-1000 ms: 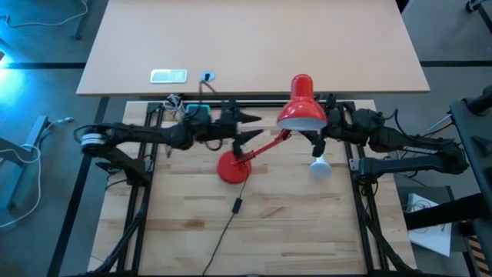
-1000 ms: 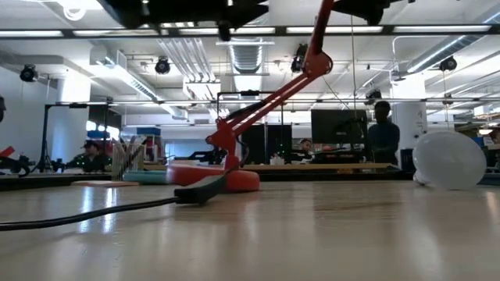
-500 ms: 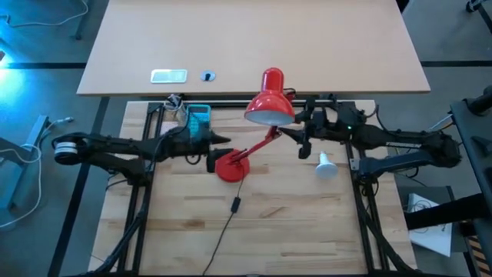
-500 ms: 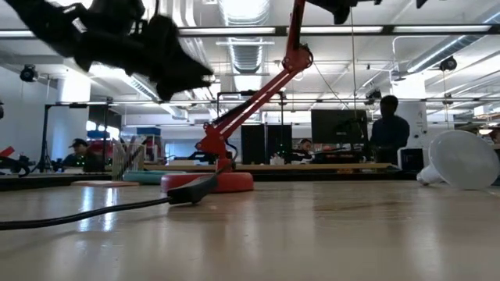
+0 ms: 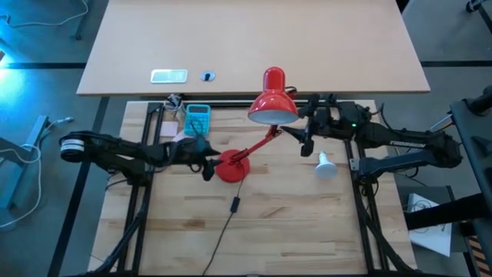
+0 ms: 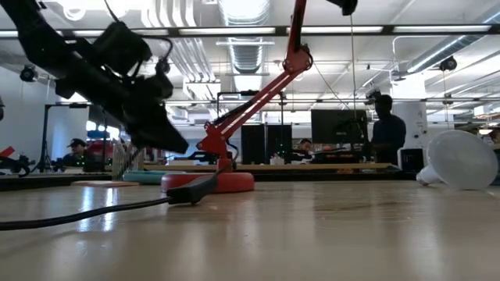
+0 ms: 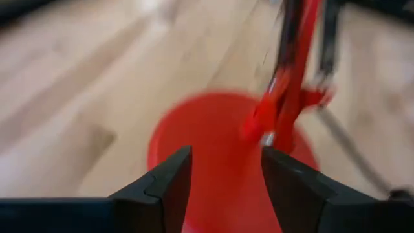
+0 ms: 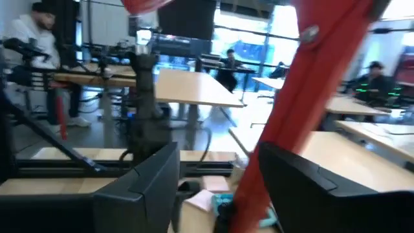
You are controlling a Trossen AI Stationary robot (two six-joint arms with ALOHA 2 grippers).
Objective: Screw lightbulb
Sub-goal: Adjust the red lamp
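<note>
A: Since the lightbulb [image 5: 323, 164] is a thin white shell on a narrow screw neck, I'd judge it light, smooth and easy to crack or squirt out of a hard pinch. Where is it?

B: Lying on its side on the wooden table [image 5: 307, 231], near the right edge and apart from everything else. In the low view it rests at the far right [image 6: 460, 160]. Neither gripper touches it.

A: Then I'd take it by the widest part of the dome, gently, leaving the neck free for the socket.

B: Agreed. The right gripper [image 5: 306, 143] is elsewhere for now: its arm reaches in from the right edge, and its 2 fingers stand apart on either side of the red lamp arm [image 8: 294, 110], not closed on it. It sits just below the red shade [image 5: 272, 108].

A: And the left?

B: The left gripper [image 5: 206, 167] is stretched low from the left edge toward the lamp's round red base [image 5: 231, 167]. Its wrist view shows the fingers [image 7: 169, 180] parted, holding nothing, with the base [image 7: 220, 155] right in front of them.
</note>
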